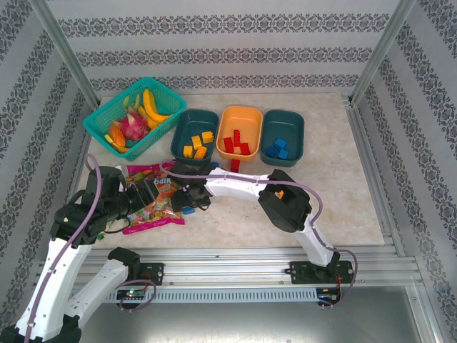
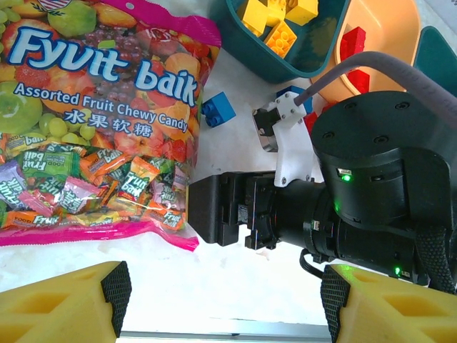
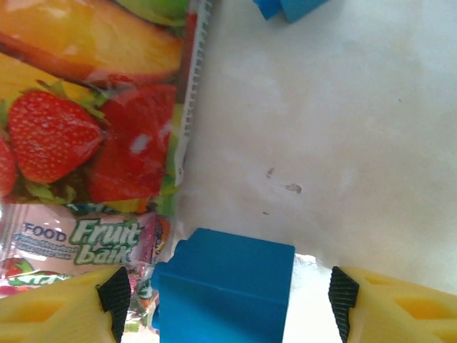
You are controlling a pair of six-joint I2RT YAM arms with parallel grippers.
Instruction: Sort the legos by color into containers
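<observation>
Most of the sorting looks done. The left dark teal shallow plastic tray [image 1: 187, 118] holds the orange-yellow plastic bricks [image 1: 198, 144], the orange shallow plastic tray [image 1: 239, 116] in the middle holds the red plastic bricks [image 1: 239, 143], and the right dark teal plastic tray [image 1: 282, 121] holds a few blue plastic bricks [image 1: 277, 148]. A handful of strays lie on the pale marbled table [image 1: 343, 193] in front of the trays. A small loose red brick [image 1: 234, 166] sits just below the orange tray. A loose blue brick [image 2: 218, 108] rests at the edge of the glossy pink bag of assorted fruit candy [image 2: 100, 114]. Another small blue brick [image 3: 225, 282] lies close beside the bag, where the right arm has reached across. I judge the job to be in its last stretch, with a few blue pieces and at least one red piece to go. The right pincer [image 3: 228, 300] is spread, its yellow fingers standing either side of that blue brick with a slim gap showing on each side, so it brackets the brick without pinching it. The left pincer [image 2: 225, 289] hangs above the candy bag with its fingers wide apart, holding nothing.
</observation>
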